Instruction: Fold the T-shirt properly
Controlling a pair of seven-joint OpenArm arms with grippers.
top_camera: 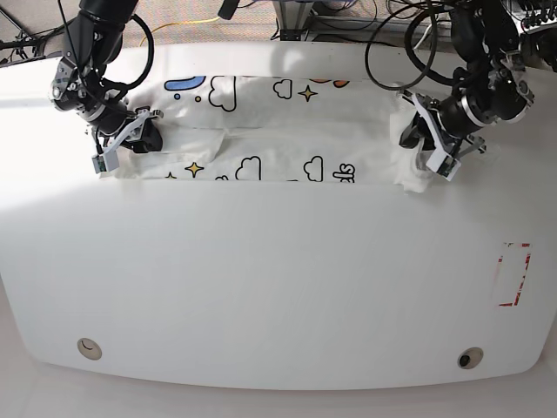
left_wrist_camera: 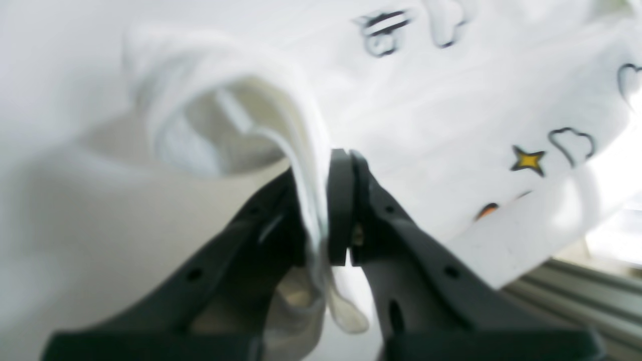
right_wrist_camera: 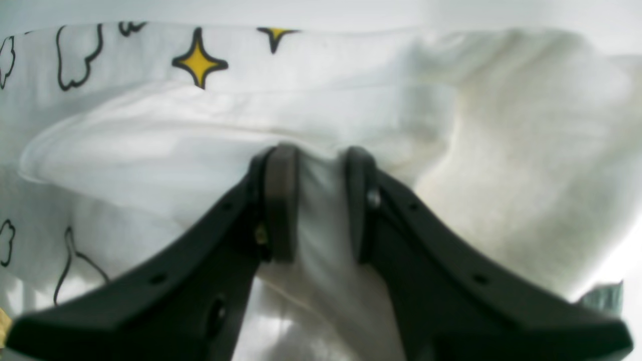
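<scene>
The T-shirt [top_camera: 278,139] lies as a long folded band across the far half of the white table, its clouds, stars and coloured letters facing up. At the band's right end, my left gripper [top_camera: 418,150] is shut on a doubled edge of the white cloth. The left wrist view shows its pads [left_wrist_camera: 340,210] pinching a hanging fold of the T-shirt [left_wrist_camera: 441,115]. My right gripper [top_camera: 130,139] holds the band's left end. In the right wrist view, a wad of the T-shirt [right_wrist_camera: 150,130] fills the gap between the fingers of the right gripper [right_wrist_camera: 321,210].
Bare white table [top_camera: 278,287] stretches from the shirt to the near edge. A red-outlined mark [top_camera: 513,274] sits at the right, and two round holes [top_camera: 87,348] [top_camera: 470,358] lie near the front edge. Cables [top_camera: 392,35] hang behind the table.
</scene>
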